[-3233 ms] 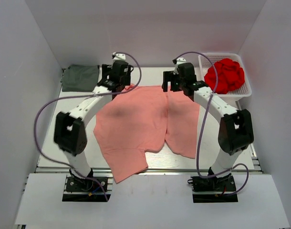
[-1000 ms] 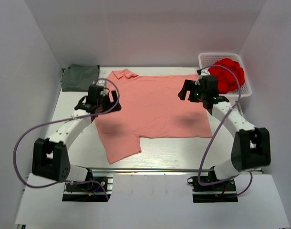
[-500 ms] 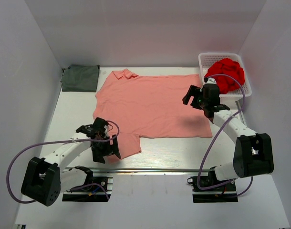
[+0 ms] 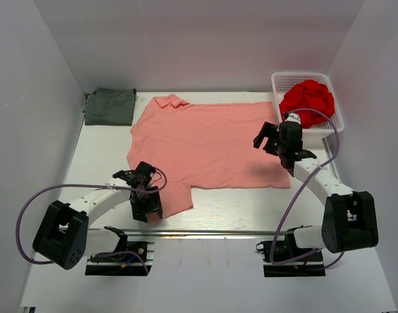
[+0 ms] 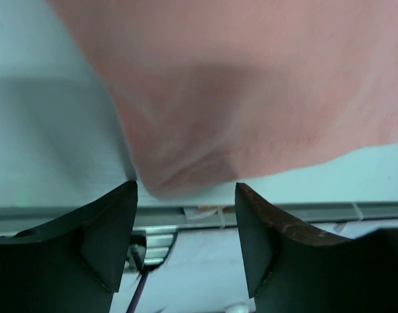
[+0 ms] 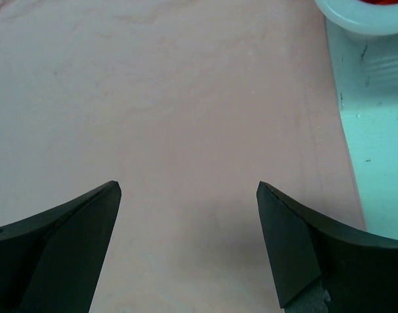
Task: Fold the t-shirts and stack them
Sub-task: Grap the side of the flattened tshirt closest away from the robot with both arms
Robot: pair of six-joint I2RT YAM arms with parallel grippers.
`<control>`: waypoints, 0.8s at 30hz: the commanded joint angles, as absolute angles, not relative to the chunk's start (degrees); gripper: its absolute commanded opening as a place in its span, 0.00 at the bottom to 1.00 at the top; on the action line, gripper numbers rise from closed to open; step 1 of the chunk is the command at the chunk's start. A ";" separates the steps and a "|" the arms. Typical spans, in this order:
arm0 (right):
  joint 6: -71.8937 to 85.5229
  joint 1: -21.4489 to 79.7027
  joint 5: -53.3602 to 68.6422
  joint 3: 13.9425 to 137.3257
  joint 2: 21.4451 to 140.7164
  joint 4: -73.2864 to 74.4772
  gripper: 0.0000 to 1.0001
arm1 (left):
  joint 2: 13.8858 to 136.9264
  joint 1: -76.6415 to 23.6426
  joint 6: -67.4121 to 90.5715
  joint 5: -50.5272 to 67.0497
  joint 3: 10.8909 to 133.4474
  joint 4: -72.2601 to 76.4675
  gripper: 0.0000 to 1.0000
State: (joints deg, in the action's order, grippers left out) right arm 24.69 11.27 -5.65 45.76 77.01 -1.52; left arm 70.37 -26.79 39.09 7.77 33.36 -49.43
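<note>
A salmon-pink t-shirt [image 4: 209, 143] lies spread flat on the table, its collar [image 4: 171, 101] at the back left. A dark grey-green t-shirt [image 4: 109, 106] lies folded in the back left corner. My left gripper [image 4: 149, 207] is low at the shirt's near-left sleeve. In the left wrist view the sleeve's corner [image 5: 179, 179] sits just at the tips of my left gripper [image 5: 186, 199], whose jaws stand apart with nothing clamped. My right gripper [image 4: 265, 137] hovers over the shirt's right side. In the right wrist view it [image 6: 189, 189] stands wide open above the pink cloth [image 6: 186, 98].
A white basket [image 4: 336, 124] holding bunched red cloth [image 4: 308, 101] stands at the back right, and its rim [image 6: 362, 16] shows at the edge of the right wrist view. White walls enclose the table. The metal rail [image 4: 251, 231] runs along the near edge.
The shirt, first spread nearer me with both grippers at its back edge, now lies flat. My left arm has swung from the shirt's back edge to the near-left sleeve, its jaws narrowing. The right gripper drifted slightly nearer.
</note>
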 commanded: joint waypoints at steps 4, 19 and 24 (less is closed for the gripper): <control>26.63 10.99 -7.20 43.16 73.22 -1.33 0.91 | 73.91 -27.86 40.34 2.20 34.01 -42.71 0.55; 36.12 8.44 -18.46 39.47 66.36 28.56 0.89 | 63.90 -27.86 33.76 10.62 35.86 -43.07 0.00; 37.26 7.47 -18.36 37.44 69.07 27.95 0.86 | 62.23 -27.86 30.51 15.02 37.09 -40.79 0.00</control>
